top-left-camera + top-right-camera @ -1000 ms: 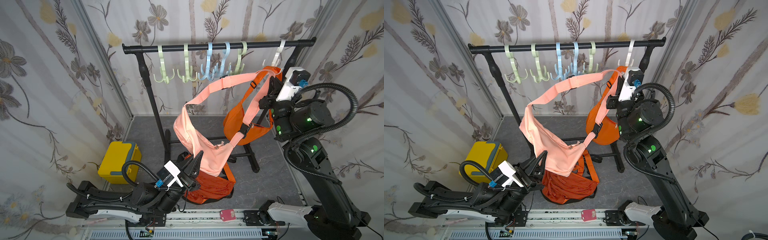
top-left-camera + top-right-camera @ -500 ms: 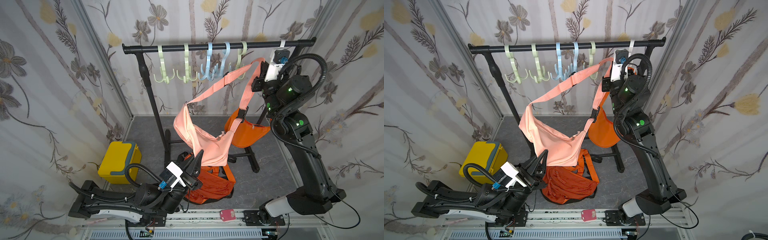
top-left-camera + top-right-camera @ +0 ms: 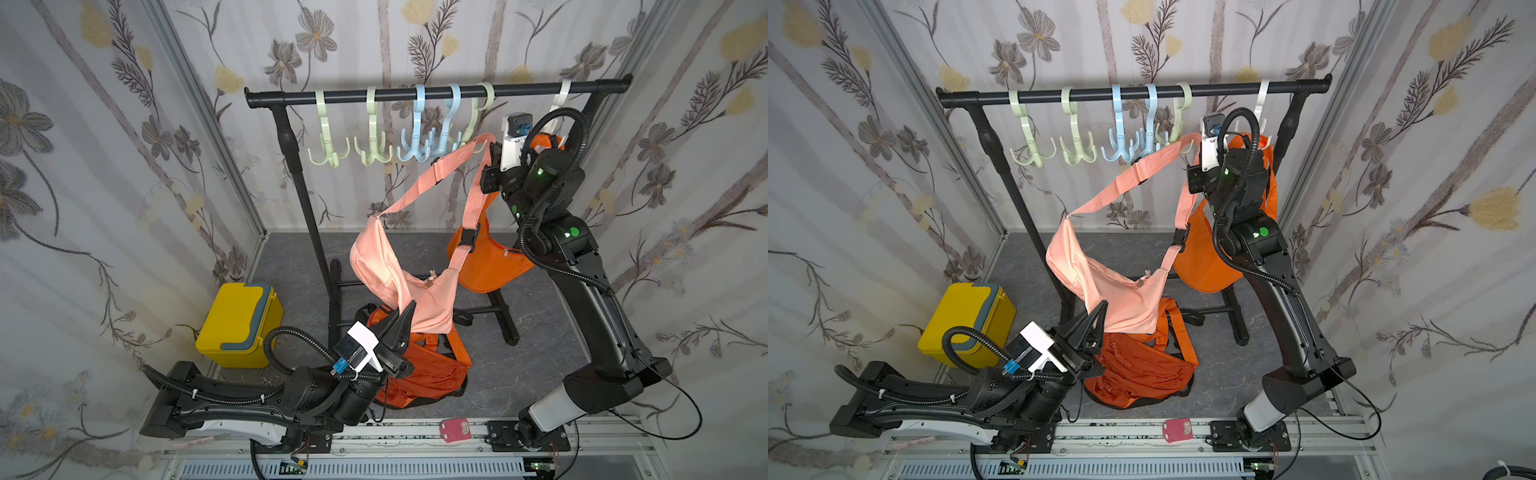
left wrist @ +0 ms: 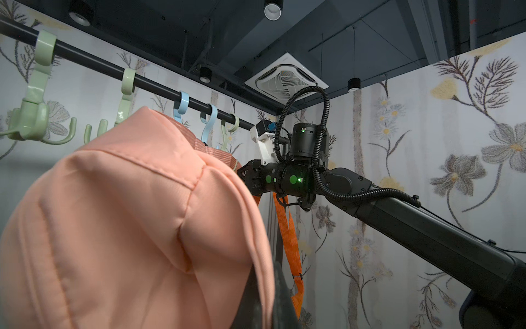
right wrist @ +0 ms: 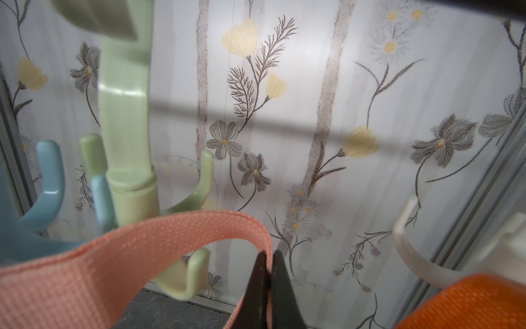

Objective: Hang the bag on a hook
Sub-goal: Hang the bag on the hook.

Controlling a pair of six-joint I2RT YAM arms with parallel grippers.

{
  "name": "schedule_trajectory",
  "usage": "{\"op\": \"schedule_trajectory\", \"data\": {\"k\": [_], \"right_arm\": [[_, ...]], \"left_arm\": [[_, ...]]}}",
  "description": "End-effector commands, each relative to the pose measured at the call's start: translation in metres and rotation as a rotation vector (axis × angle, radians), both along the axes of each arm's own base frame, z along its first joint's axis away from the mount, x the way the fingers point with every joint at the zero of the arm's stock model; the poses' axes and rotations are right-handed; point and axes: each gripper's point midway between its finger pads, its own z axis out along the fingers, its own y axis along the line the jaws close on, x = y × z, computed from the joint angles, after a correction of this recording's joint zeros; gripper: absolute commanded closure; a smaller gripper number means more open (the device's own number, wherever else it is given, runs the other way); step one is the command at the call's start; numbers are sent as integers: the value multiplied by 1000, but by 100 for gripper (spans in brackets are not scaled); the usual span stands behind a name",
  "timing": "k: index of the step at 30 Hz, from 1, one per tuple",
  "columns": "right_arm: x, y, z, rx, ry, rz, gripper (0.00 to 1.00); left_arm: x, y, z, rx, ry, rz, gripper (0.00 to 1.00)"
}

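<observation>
Salmon-pink fabric sling bag (image 3: 395, 278) dangled below the black metal clothes rail (image 3: 345, 96), not yet on a hook.
The right gripper (image 5: 269, 256), fingers pressed together on the bag's woven pink strap (image 5: 142, 256), held it just under the rail beside the pale green plastic hook (image 5: 125, 171). The left gripper (image 3: 406, 313), low beneath the rail, was closed too, tips against the bag's bottom edge; whether it pinched fabric, I couldn't tell. A bright orange bag (image 3: 486, 270) hung under the rail as well.

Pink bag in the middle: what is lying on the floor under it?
A darker orange bag lies on the grey floor beneath the pink bag. Its rear part is covered by that bag and the left gripper.
</observation>
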Motion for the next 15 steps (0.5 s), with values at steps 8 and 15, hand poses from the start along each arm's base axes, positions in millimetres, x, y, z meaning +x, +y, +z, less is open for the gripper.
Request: {"op": "schedule_trajectory", "data": {"k": [8,15], "right_arm": [[-18,-42,-14,65,-9,-122,100],[-40,-91,-25,97,-12,-331,100]], "left_arm": [[22,-40,-57,11,169,-108,100],[48,-91,-95,61,266,-220,100]]}}
